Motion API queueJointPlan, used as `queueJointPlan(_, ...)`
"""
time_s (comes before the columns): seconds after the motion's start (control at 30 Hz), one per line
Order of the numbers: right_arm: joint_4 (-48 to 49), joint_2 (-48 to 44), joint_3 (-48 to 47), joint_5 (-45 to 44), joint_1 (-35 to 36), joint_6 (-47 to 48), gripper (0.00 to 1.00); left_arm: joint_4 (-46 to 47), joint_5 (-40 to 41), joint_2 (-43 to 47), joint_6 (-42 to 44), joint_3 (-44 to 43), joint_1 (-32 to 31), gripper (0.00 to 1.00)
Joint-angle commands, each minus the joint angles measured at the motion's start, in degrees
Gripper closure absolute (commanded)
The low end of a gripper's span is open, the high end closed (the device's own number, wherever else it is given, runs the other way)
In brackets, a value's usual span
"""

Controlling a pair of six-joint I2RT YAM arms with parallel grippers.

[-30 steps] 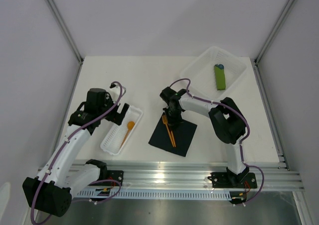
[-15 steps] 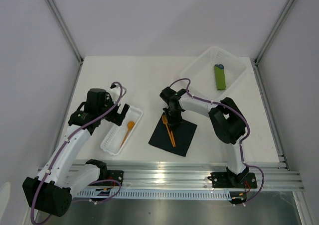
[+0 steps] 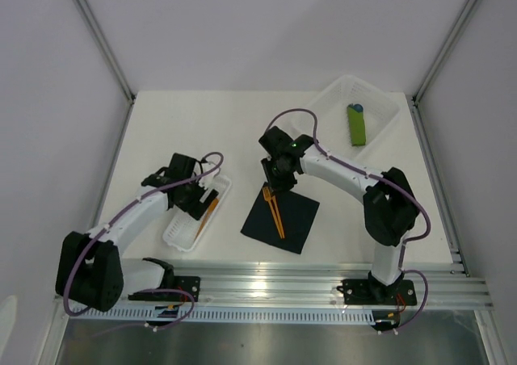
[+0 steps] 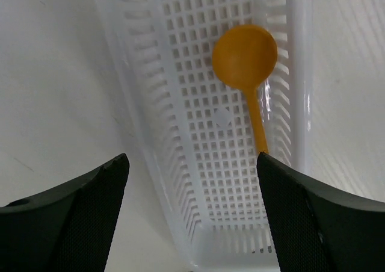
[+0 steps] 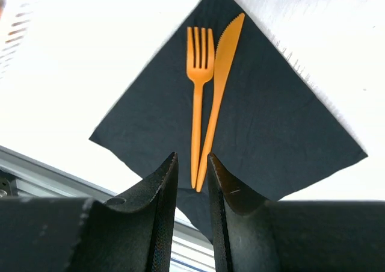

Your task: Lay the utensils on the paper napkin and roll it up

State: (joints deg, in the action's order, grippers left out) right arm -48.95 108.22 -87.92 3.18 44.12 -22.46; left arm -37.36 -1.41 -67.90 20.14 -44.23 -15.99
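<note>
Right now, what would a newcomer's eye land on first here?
An orange fork and knife lie side by side on the black napkin mid-table. An orange spoon sits in the white mesh tray on the left, under the open left tool. A green bundle lies in the clear tub, far right.

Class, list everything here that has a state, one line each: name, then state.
Napkin: flat, unrolled.
Fork: lying on the napkin.
Knife: lying on the napkin, beside the fork.
Spoon: lying in the basket, not held.
Green roll: rolled up, in the bin.
Left gripper: wide open, empty, above the basket.
Right gripper: slightly open, empty, above the napkin.
</note>
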Motion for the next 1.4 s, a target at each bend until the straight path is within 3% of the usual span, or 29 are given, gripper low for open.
queueJointPlan(0.0,1.7,-4.2,-0.1,-3.2,1.0,1.1,0.71,4.5,4.7,-2.6,1.5,2.9,-3.1,0.11)
queueJointPlan(0.2,4.4,-9.2,5.7,-6.5,0.7,1.1,0.71,6.9,7.6,-8.5,0.7,4.0,-4.9,0.16)
queueJointPlan(0.43,6.1,-12.5,10.2,-6.4,-0.1,0.5,0.7,7.2,6.0,-10.6,0.3,4.9,-7.6,0.15)
queueJointPlan(0.53,6.0,-12.7,10.3,-6.2,-0.2,0.7,0.7,7.7,11.0,-8.9,-0.1,4.1,-7.5,0.14)
queueJointPlan(0.73,6.1,-12.3,10.1,-5.4,0.0,0.8,0.7,3.3,13.1,-1.6,0.2,-1.2,-7.5,0.12)
queueJointPlan(0.97,6.1,-12.4,10.7,-5.2,0.1,1.1,0.71,0.5,4.8,5.0,0.7,-1.7,-8.9,0.15)
queueJointPlan(1.07,6.1,-12.5,10.8,-5.3,0.1,1.3,0.71,1.8,1.8,3.1,1.9,0.6,-9.2,0.2)
queueJointPlan(1.17,6.1,-12.7,11.1,-5.1,0.4,1.2,0.72,2.6,0.1,-0.6,2.2,2.0,-9.4,0.3)
queueJointPlan(1.37,6.3,-13.1,11.9,-5.3,0.8,1.0,0.72,3.6,-0.6,-5.7,3.2,3.3,-9.9,0.37)
